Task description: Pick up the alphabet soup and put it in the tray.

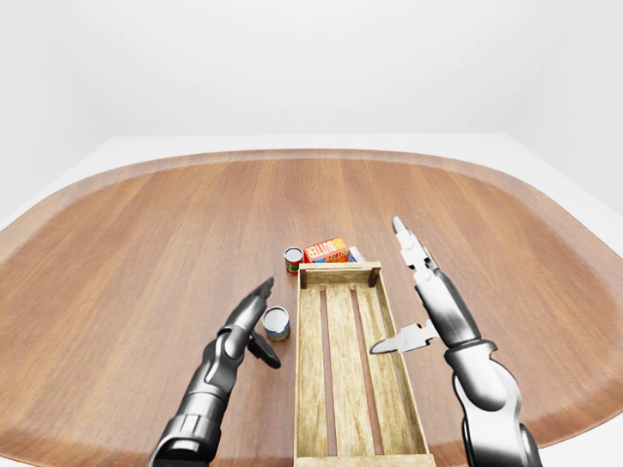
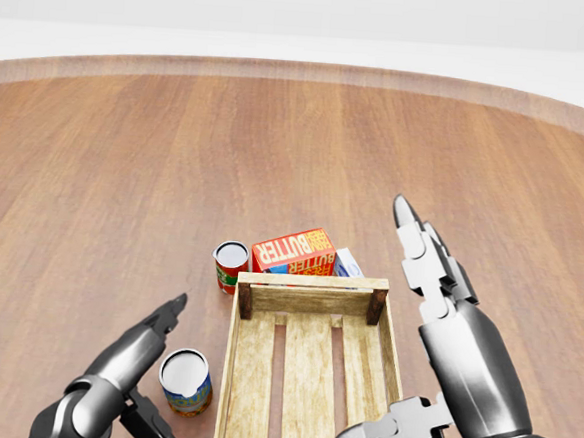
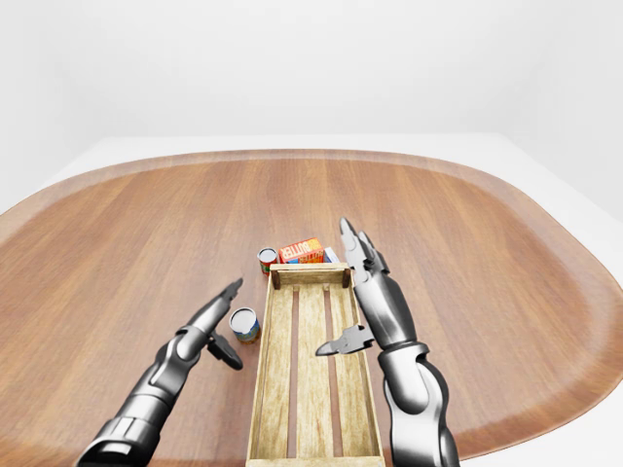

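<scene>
A can with a silver lid and a blue, green and orange label (image 2: 185, 380), which I take for the alphabet soup, stands upright on the wooden table just left of the tray. The slatted wooden tray (image 2: 313, 281) holds nothing. My left hand (image 2: 161, 370) is open beside the can: its fingers (image 2: 154, 335) lie along the can's left side and its thumb sits below it, with no grip. My right hand (image 2: 385, 326) is open above the tray's right rim, fingers pointing up the view and thumb over the slats.
A second can, red and white (image 2: 231, 265), stands by the tray's top-left corner. A red butter box (image 2: 293, 249) and a small white-and-blue box (image 2: 348, 261) lie against the tray's top end. The table's curved rim (image 1: 292, 156) runs along the top.
</scene>
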